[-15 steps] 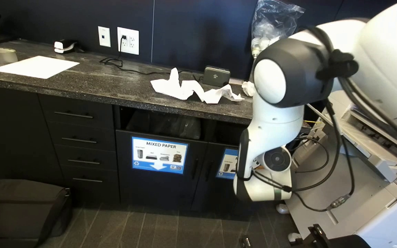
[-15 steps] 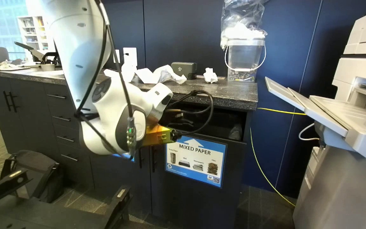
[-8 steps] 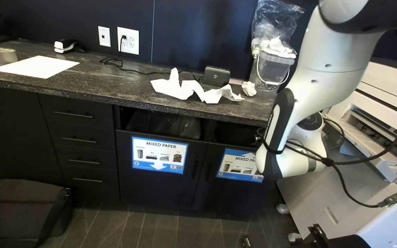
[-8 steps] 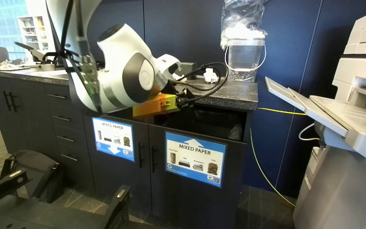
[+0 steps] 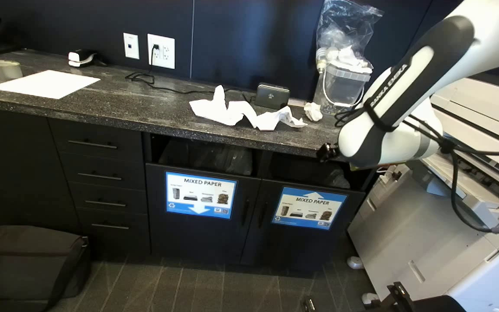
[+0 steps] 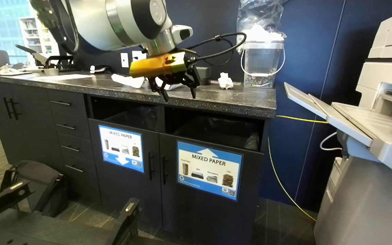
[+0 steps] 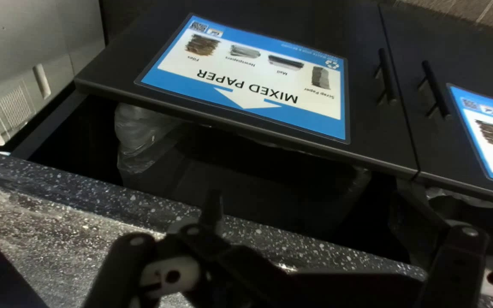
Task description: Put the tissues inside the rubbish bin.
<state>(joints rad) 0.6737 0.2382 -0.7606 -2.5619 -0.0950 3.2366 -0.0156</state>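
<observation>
The black two-finger gripper [image 6: 180, 98] hangs, fingers apart and nothing seen between them, by the front edge of the dark, speckled countertop [image 5: 145, 104], on which the crumpled white paper tissues [image 5: 234, 113] lie in a long ruffled spread, a small white tissue ball [image 5: 313, 112] just beside them. The step in hand is probably a reach for the tissues: best rise above the edge, straddle an upstanding fold and pinch it without scraping the countertop. Release should wait until trailing ends are inside the dark, plastic-lined bin [image 7: 250, 188] below, presumably the target.
</observation>
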